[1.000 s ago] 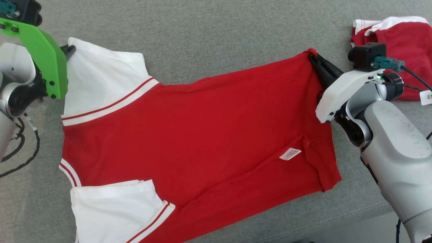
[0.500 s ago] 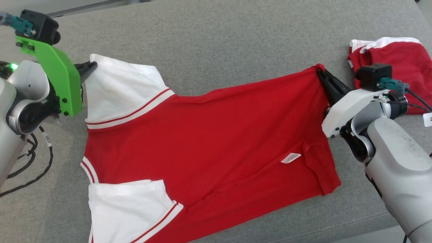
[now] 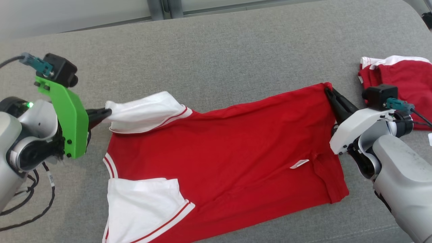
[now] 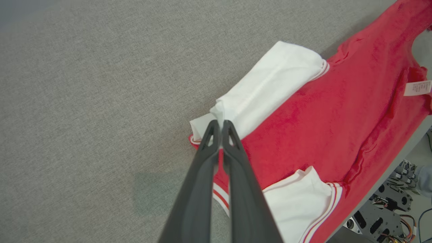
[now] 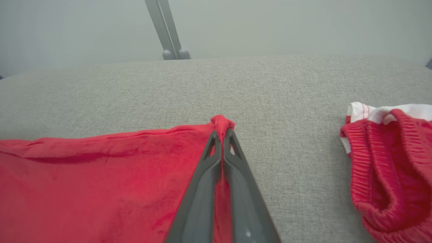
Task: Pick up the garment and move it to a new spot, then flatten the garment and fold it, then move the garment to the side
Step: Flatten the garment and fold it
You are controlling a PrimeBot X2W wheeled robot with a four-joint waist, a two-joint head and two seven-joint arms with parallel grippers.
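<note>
The red-and-white garment (image 3: 219, 145) lay spread across the middle of the grey cushion (image 3: 236, 50), the left gripper (image 3: 107, 112) pinched shut on its white sleeve (image 3: 145, 113) and the right gripper (image 3: 329, 91) on its red hem corner (image 3: 322, 89). Light and limp, it would likely sag, so corners suited gripping.

One shirt (image 3: 219, 152), another garment (image 3: 401, 77), two end effectors (image 3: 107, 112) (image 3: 328, 90)

Grey fabric surface (image 3: 236, 44), red-and-white shirt (image 3: 219, 158) spread across it, bunched red garment (image 3: 405, 74) near right edge

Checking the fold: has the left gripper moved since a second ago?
Yes. Against the red garment at right, the left gripper came nearer the robot, drawing the white sleeve.
</note>
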